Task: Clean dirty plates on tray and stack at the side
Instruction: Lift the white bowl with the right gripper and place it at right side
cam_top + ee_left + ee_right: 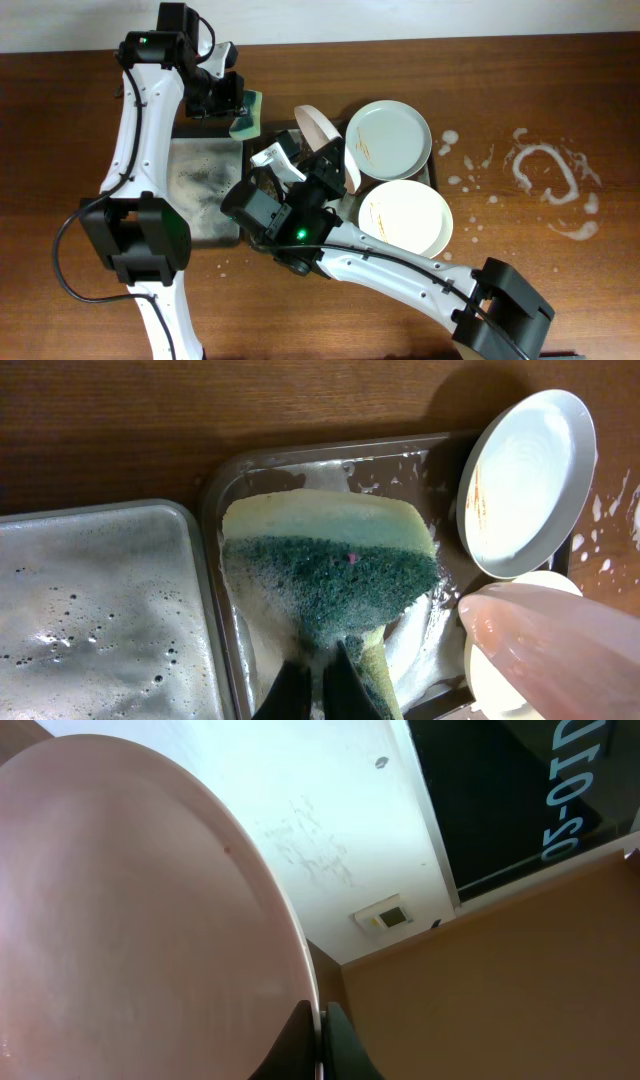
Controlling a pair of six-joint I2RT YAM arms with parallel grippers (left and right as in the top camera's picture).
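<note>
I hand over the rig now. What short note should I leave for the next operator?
Left gripper: shut on the sponge, above the tray.
Right gripper: shut on the rim of the pink plate, held tilted over the tray.
The pale green plate and the white plate lie on the tray, both with brown streaks.
Done: no plate stacked at the side yet.
Left: likely scrub all three, then stack them.

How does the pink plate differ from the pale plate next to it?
The pink plate is held up on edge by the right gripper; the pale plate lies flat in the tray. The pale plate bears orange smears; the pink plate shows no such smears. Both are round.
</note>
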